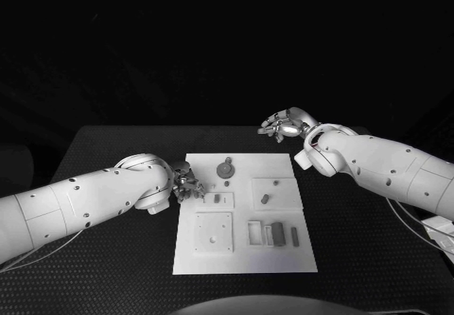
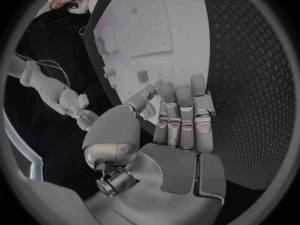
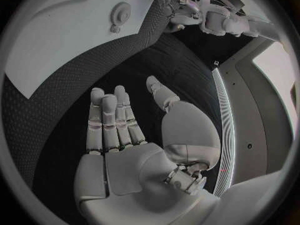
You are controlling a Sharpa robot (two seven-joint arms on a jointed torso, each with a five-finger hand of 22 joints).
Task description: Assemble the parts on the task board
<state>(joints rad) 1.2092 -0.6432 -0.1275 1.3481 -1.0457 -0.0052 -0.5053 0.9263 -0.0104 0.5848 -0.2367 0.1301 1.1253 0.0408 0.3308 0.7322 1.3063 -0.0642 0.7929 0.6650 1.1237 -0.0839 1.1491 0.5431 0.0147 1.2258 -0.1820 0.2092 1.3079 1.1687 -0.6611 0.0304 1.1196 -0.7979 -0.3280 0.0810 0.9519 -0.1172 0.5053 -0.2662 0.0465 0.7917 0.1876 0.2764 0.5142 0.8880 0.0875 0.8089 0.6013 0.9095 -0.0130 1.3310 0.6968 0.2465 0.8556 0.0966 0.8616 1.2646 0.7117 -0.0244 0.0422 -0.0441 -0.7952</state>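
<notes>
The task board (image 1: 244, 216) lies mid-tabletop, most parts (image 1: 275, 233) loose in their recesses; assembly looks barely begun. The left robot hand (image 1: 186, 184) hovers at its left edge, fingers nearly closed; the right robot hand (image 1: 285, 125) waits beyond the far corner, holding nothing

Dim, colourless; fisheye-bent wrist views.

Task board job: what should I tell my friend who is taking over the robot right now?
Left hand: probably holds a small part, fingers curled, at the task board's left edge.
Right hand: holds nothing, raised beyond the board's far right corner.
Parts: round gear at the far end, small pieces mid-board, upright pieces near the right side.
Done: cannot tell which parts are seated.
Left: probably pick a loose piece and fit it.
</notes>
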